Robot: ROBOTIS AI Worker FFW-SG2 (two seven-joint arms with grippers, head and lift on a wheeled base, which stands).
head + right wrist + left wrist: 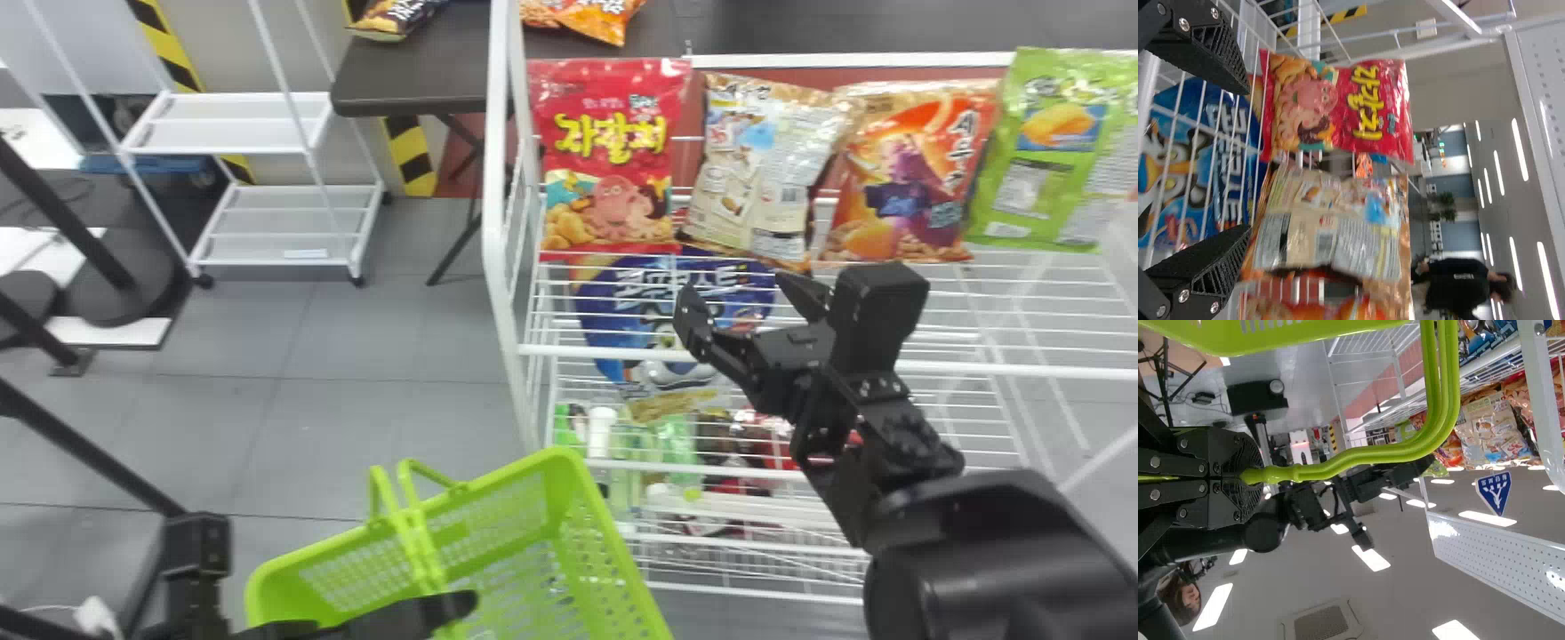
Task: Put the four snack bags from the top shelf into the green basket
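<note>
Grey floor (338, 329) lay at left; 4 snack bags (609, 151) stood upper right on the top shelf (1022, 370). At right, the right gripper (742, 300) gaped, empty; bottom left, the left gripper (449, 609) clamped the green basket (622, 587) by its handle (1445, 387).

the scene is brightly lit from overhead. in the left wrist view the ceiling lights (1371, 558) burn out to plain white patches, and their shine spreads over the perforated panel (1498, 557) in pale blotches. rows of long light strips (1519, 149) glow just as hard in the right wrist view. in the head view, glare breaks up the print on the tan snack bag (760, 169) (crinkly foil does love a lamp), while the grey floor (347, 427) takes the light evenly. low in that view, the green basket's handle (418, 533) is softly blurred.
</note>
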